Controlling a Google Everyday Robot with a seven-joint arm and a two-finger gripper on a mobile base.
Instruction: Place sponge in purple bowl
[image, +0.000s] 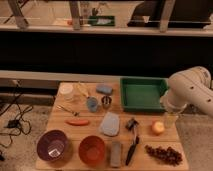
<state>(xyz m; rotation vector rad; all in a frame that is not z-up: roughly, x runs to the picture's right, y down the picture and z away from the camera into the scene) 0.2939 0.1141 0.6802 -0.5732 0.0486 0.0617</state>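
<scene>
Gripper (170, 119) hung by the counter (145, 127) edge, jaws open and empty since the sponge (104, 89) sat well away from them.

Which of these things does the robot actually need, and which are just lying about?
Needed: sponge, purple bowl, gripper hanging open over the table's right side.
Lying about: orange bowl, folded cloth, grey block, green tray, grapes, black brush.

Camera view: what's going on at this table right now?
The robot arm hangs at the right side of the table, its gripper open and empty beside the green tray. The sponge lies untouched at the back of the table. The purple bowl sits at the front corner on the picture's left.
</scene>
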